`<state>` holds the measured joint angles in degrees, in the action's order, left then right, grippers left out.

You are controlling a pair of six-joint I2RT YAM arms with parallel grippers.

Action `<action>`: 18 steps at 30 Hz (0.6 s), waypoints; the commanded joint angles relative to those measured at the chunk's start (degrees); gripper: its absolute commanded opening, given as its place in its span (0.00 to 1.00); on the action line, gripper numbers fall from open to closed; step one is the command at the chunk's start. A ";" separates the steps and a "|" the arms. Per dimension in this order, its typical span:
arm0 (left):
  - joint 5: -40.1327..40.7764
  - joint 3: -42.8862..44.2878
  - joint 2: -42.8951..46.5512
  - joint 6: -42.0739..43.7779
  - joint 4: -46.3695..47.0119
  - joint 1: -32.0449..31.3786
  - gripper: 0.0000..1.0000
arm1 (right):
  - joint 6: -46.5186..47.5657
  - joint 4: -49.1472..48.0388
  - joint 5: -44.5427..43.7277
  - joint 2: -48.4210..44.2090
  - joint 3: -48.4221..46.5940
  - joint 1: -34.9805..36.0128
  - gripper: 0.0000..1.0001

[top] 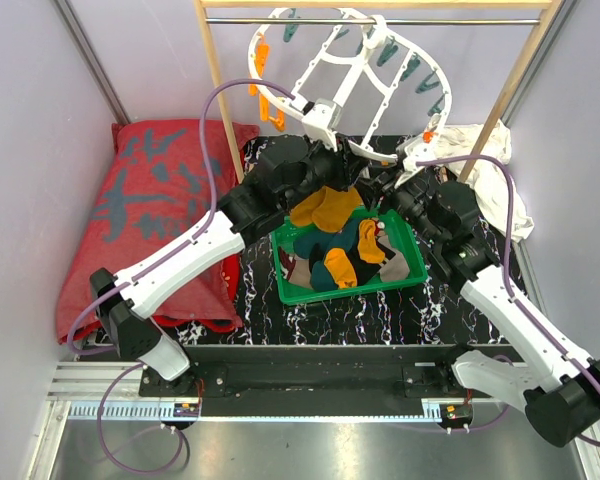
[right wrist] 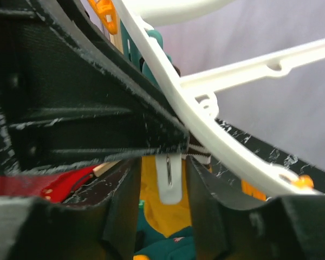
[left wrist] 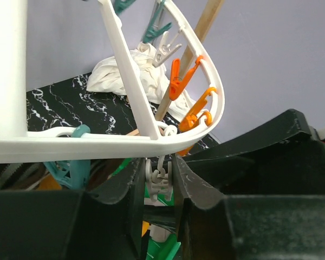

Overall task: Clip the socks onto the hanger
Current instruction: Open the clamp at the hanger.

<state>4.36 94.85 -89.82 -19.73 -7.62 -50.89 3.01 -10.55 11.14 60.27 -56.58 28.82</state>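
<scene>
The white oval hanger hangs tilted from the rail, with orange and teal pegs along its rim. My left gripper is under its near edge and shut on a white peg hanging from the rim. My right gripper is close beside it, fingers apart. A white peg hangs between them, and a black-and-white striped cuff sits at its right fingertip. The mustard sock hangs below the two grippers. A dark teal sock and other socks lie in the green basket.
A light wooden rack frame stands round the hanger. A red cushion lies at the left. A white cloth lies at the back right, against the rack's right post. The two arms crowd together above the basket.
</scene>
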 commanded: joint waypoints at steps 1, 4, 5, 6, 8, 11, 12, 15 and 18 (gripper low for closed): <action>2.14 2.18 -0.09 1.97 1.82 -0.08 0.18 | -2.65 1.22 -2.34 -4.19 1.29 0.27 0.53; 2.84 2.10 -0.18 2.59 1.64 -0.08 0.13 | -4.58 4.21 -4.89 -7.26 3.22 0.27 0.60; 3.02 2.10 -0.27 2.67 1.64 -0.08 0.13 | -5.63 5.09 -5.50 -8.14 4.45 0.27 0.63; 3.20 2.10 -0.18 3.11 1.64 -0.08 0.12 | -6.16 7.01 -6.90 -10.15 4.98 0.27 0.65; 3.72 2.01 -0.35 3.46 1.64 -0.08 0.12 | -7.83 9.39 -8.40 -12.01 6.91 0.27 0.70; 4.69 1.74 -0.27 4.17 1.47 -0.08 0.10 | -10.55 15.54 -10.78 -15.79 9.28 0.27 0.73; 4.87 1.74 -0.35 4.26 1.46 -0.08 0.09 | -11.78 17.99 -13.48 -17.28 9.99 0.27 0.74; 5.57 1.57 -0.18 4.61 1.38 -0.08 0.07 | -16.18 21.78 -15.87 -19.74 12.97 0.27 0.74; 5.75 1.57 -0.18 4.70 1.55 -0.08 0.06 | -22.41 23.20 -19.21 -20.98 16.31 0.27 0.74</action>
<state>7.79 94.85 -90.17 -16.67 -7.75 -50.87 -10.13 7.29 -1.48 40.73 -43.77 28.86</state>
